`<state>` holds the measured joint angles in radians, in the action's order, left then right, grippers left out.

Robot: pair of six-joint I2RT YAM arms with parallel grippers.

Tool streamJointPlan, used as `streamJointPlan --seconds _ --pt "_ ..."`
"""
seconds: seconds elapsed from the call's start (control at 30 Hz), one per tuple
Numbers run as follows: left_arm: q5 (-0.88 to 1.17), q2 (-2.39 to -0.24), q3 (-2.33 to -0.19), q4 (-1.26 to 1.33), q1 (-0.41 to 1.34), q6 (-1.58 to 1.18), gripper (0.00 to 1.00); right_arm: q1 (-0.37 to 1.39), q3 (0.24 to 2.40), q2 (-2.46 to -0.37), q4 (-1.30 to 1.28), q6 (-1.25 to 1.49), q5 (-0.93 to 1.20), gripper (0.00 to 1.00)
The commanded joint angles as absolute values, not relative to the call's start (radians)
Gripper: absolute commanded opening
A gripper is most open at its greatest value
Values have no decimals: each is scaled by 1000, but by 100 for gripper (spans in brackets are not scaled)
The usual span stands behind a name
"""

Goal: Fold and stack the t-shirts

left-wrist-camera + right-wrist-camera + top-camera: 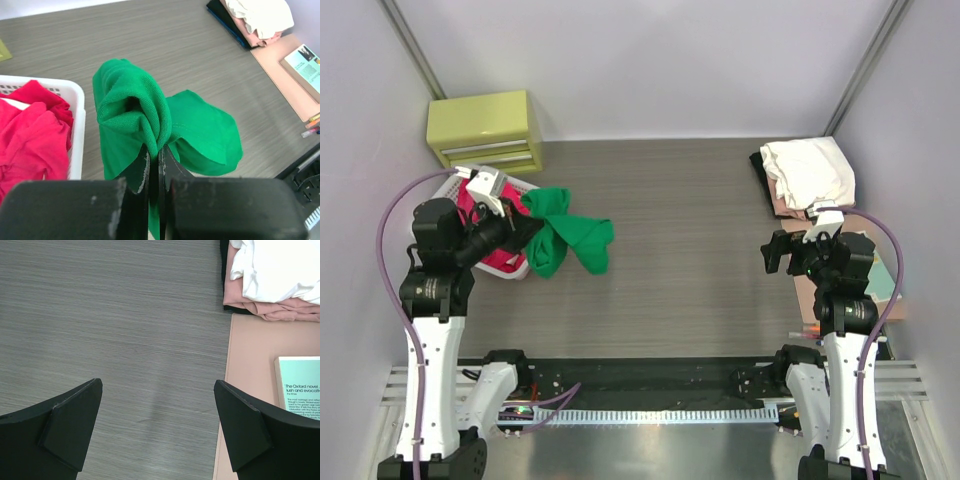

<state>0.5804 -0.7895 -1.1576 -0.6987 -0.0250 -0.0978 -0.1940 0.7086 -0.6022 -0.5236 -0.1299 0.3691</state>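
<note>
Presently the left claw (159, 150) is clamped tight on a bunched fold of the green t-shirt (135, 115). The shirt hangs crumpled just beside the white basket (76, 100) at the left of the overhead frame and appears to trail onto the table (690, 220). Red t-shirts (30, 135) lie in the basket. A folded stack (808, 172), white on top, sits at upper right. The right claw (157, 384) stands wide apart over bare table, holding nothing.

Judgement: the cloth is light, soft and limp, and will sag and twist. A hold at a shoulder seam or hem corner would likely spread it better than this mid-bunch pinch.
</note>
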Motion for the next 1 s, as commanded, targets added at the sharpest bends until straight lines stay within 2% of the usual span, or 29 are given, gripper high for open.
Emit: streamJointPlan --seconds 0.0,0.8,0.83,0.87,0.9,0.97 --pt "626 -782 -1204 -615 -15 -110 0 -199 706 -595 -482 -135 367 100" --pt "640 -802 -1135 -598 31 -98 2 -199 707 -598 -479 -137 364 100" --pt "644 -805 -1137 -598 31 -88 15 -199 707 -598 -480 -137 364 100" --pt "652 -808 -1137 -598 31 -83 72 -198 707 -598 -480 -137 365 100" --pt "658 -813 -1138 -600 31 -81 96 -199 707 -595 -480 -137 365 100" --pt "658 -813 -1138 -601 31 -75 100 -199 707 -592 -479 -137 365 100"
